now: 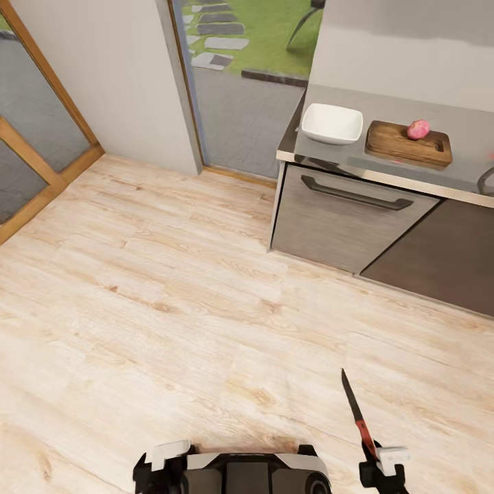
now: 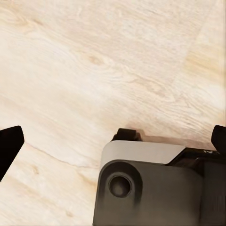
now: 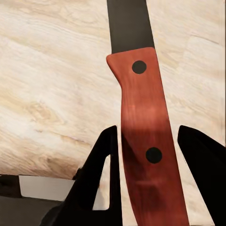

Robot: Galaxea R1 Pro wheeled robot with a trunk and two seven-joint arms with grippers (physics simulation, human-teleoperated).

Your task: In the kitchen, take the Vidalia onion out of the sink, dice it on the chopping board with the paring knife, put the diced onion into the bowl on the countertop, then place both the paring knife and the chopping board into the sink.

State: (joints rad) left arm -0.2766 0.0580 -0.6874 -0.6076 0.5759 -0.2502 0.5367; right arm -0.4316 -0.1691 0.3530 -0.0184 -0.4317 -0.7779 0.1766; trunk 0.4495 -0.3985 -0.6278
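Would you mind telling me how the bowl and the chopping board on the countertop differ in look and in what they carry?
The bowl is glossy white and square with rounded corners; the chopping board is a flat brown wooden rectangle. The bowl looks empty, while the chopping board bears the Vidalia onion. The bowl sits nearer the countertop's end, the chopping board further along. Both rest side by side on the countertop.

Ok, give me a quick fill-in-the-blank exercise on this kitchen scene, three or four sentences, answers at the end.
1. The Vidalia onion sits on the ____.
2. The right gripper is shut on the paring knife, gripping its ____ handle.
3. On the countertop, the bowl is ____, with nothing inside.
4. The robot stands on a pale ____ floor.

Missing words: chopping board; red; empty; wooden
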